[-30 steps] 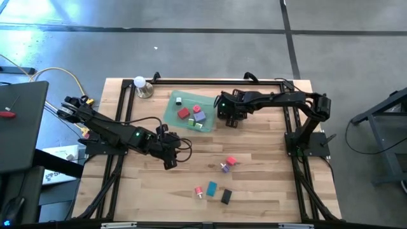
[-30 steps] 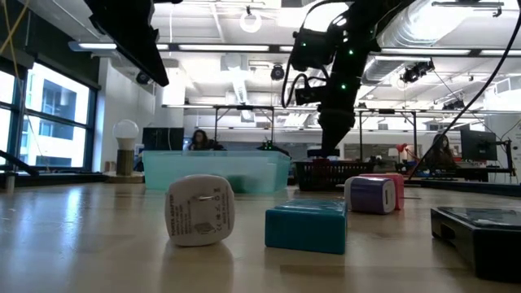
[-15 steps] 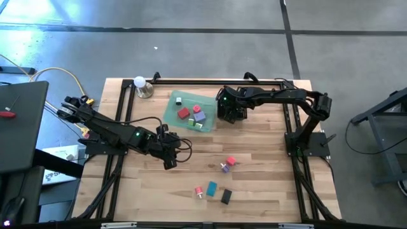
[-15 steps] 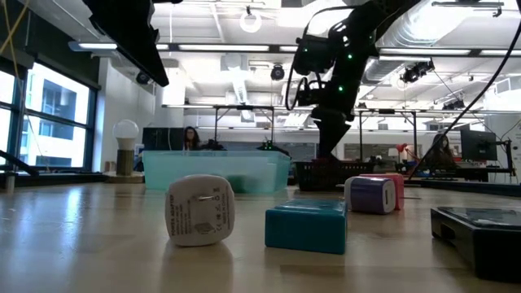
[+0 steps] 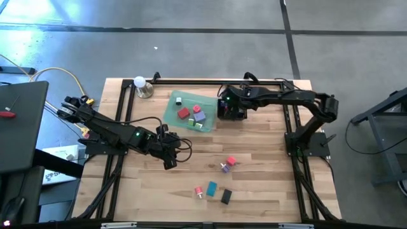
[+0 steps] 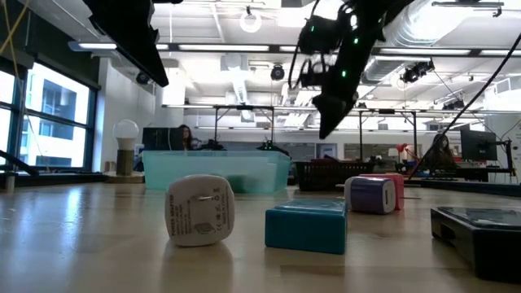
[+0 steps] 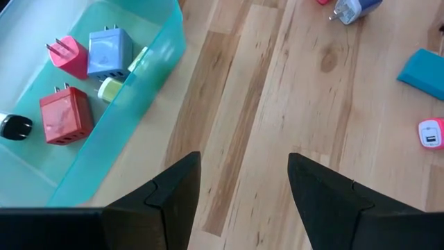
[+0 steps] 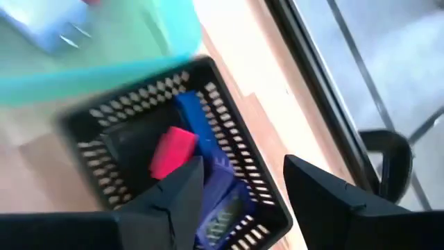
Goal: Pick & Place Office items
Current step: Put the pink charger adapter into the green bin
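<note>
My right gripper (image 5: 227,112) (image 8: 243,167) hangs open above the black mesh basket (image 8: 139,111), nothing between its fingers. Inside the basket lie a red item (image 8: 172,151) and blue ones (image 8: 198,118). The green tray (image 5: 172,114) beside it holds red, pink, blue and black office items (image 7: 66,114). A red (image 5: 231,161), a purple (image 5: 224,168), a pink-white (image 5: 199,191), a teal (image 5: 211,188) and a black item (image 5: 226,196) rest on the table near the front. My left gripper (image 5: 170,162) (image 7: 243,158) waits open over bare wood by the tray's near side.
A lamp with a white bulb (image 5: 141,84) stands at the table's far left corner. A black frame rail (image 5: 216,81) runs along the far edge. Bare wood lies between the tray and the loose items at the front.
My right gripper has risen out of the basket and drawn a little toward the table's far edge, rolling its wrist as it went. The basket has stayed where it was, and the red item has gone down into it.
</note>
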